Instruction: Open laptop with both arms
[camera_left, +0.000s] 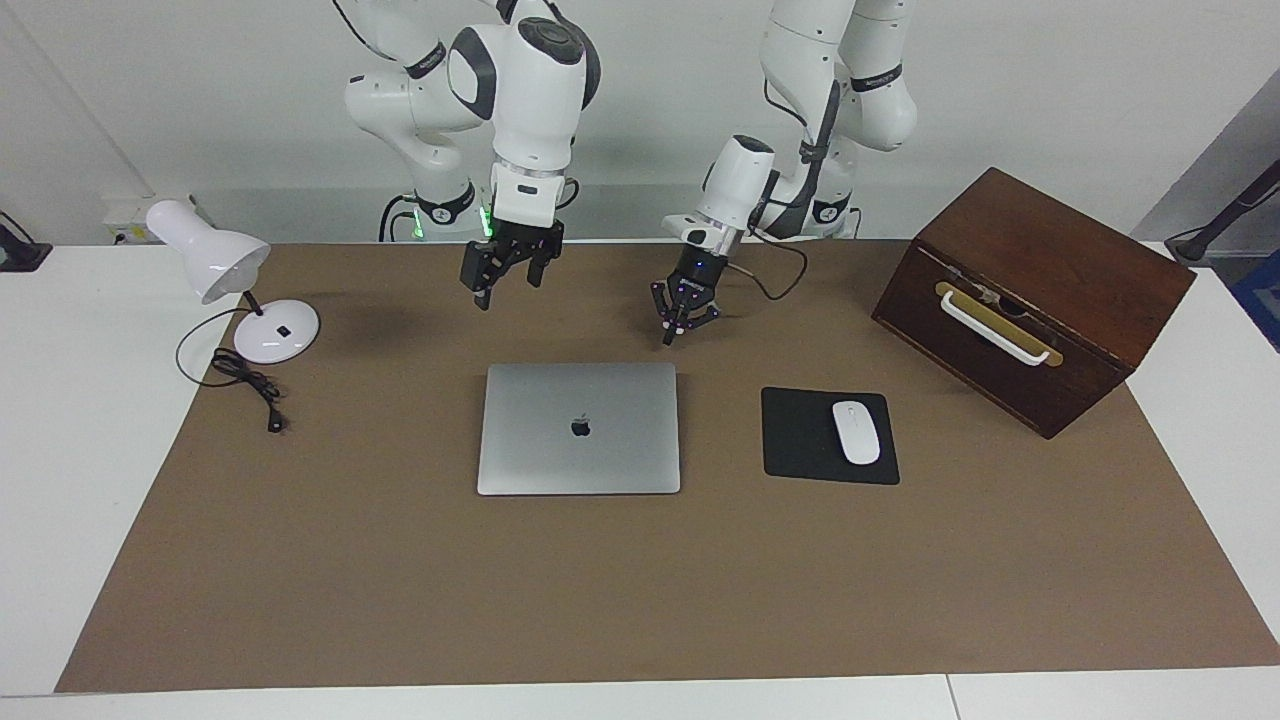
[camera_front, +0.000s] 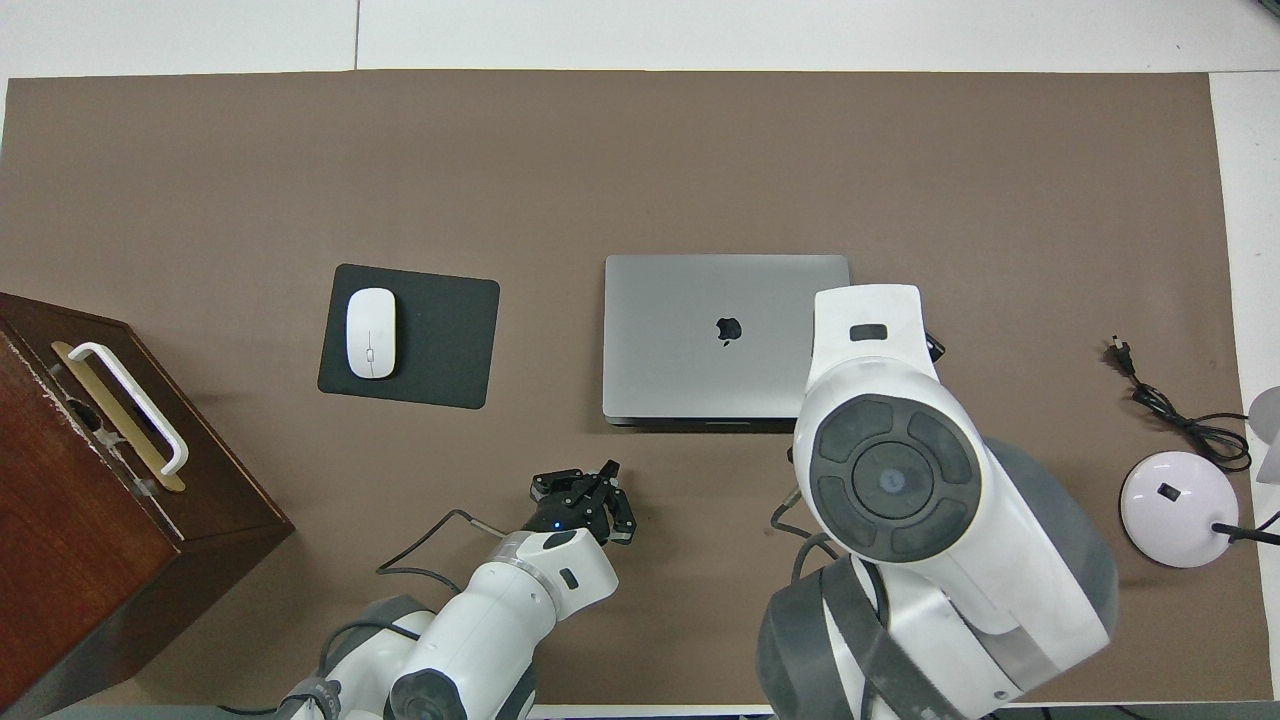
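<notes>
Arms (camera_left: 520, 90): were glossy white, dark grey joint bands.
Cables (camera_left: 775, 275): were black, looped.
Grippers (camera_left: 668, 340): were small, black.

Silver-grey laptop (camera_left: 578, 428) with a dark logo at the centre of its lid. Plain brown mat (camera_left: 640, 590) over a white table (camera_left: 60, 420). Black mouse pad (camera_left: 800, 440) bearing a white mouse (camera_left: 856, 432). Dark brown wooden box (camera_left: 1035, 295) with a white handle on a brass-coloured plate. White lamp (camera_left: 230, 275) with a black cord (camera_left: 245, 380). White arms banded in dark grey.
</notes>
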